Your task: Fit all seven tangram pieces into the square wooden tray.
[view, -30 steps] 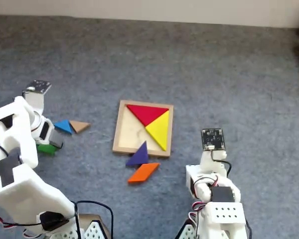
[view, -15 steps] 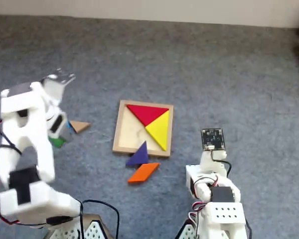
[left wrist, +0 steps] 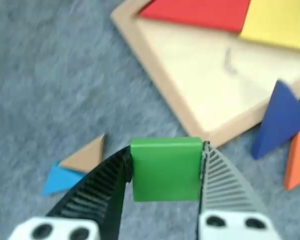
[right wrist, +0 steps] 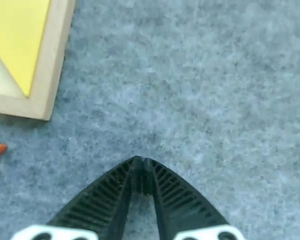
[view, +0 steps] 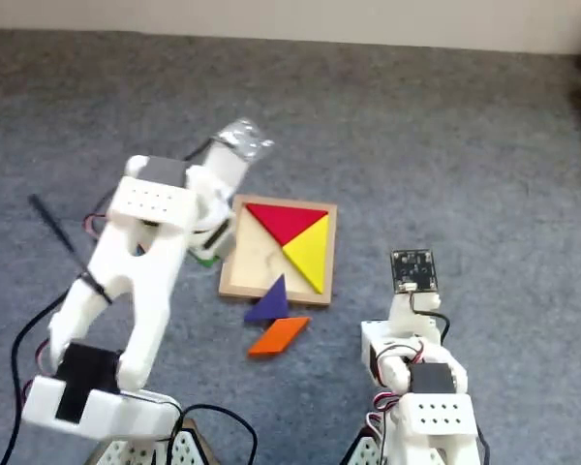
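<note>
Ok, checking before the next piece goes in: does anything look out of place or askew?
The purple triangle lies askew, its tip overlapping the near rim of the wooden tray rather than flat inside. The green square sits squarely in the left gripper; nothing else stands out.

Counter (view: pixel 445 136): covered edge to edge in grey, short-pile, carpet-like cloth, with a pale wall strip along the far side.

Square wooden tray (view: pixel 237 290): flat on the cloth, about mid-counter, turned slightly off square to the counter's edges.

Purple triangle (view: pixel 270 302): at the tray's near side, its base on the cloth and its point lapping over the tray's near rim.

Orange parallelogram (view: pixel 279 335): flat on the cloth just beside the purple triangle, on the side away from the tray. Can't tell whether the two touch.

Blue triangle (left wrist: pixel 60 178) and tan triangle (left wrist: pixel 85 156): flat on the cloth, touching each other, off the tray's left side and apart from its rim.
</note>
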Tool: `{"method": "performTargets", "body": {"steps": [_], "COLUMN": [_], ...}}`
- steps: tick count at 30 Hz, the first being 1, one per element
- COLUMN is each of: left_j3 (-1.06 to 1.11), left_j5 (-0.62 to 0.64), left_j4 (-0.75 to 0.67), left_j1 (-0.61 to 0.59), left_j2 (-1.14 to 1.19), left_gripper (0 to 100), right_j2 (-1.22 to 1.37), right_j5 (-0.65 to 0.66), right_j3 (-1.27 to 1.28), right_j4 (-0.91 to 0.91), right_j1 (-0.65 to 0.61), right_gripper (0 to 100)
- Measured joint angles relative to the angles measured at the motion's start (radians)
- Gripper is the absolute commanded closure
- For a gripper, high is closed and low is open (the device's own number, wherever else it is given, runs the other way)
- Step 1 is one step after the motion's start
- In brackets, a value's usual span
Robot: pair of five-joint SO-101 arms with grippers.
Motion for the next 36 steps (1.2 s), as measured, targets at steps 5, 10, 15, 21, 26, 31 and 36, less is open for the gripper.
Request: {"method": "performTargets", "body": {"steps": [5,10,15,21,26,31,36], "left_j3": [0.0,-0.037,-0.133,-0.184,-0.186,-0.186,-0.186], "left_j5": [0.009,0.015,0.103,0.169,0.175,0.175,0.175], "left_j4": [-0.095,-0.127,-0.133,-0.133,-0.133,-0.094,-0.032], "left_j1": [0.104,0.158,0.157,0.16,0.17,0.164,0.043], "left_j2": [0.118,0.241,0.328,0.35,0.35,0.281,0.121], "left_gripper": [95,90,76,73,74,74,74], "right_j2": [0.0,0.0,0.0,0.0,0.0,0.0,0.0], "right_j5": [0.0,0.0,0.0,0.0,0.0,0.0,0.0], "right_j3": [0.0,0.0,0.0,0.0,0.0,0.0,0.0], "right_j4": [0.0,0.0,0.0,0.0,0.0,0.0,0.0], "right_j1": [0.0,0.0,0.0,0.0,0.0,0.0,0.0], "right_gripper": [96.7,96.7,96.7,96.7,96.7,96.7,96.7]}}
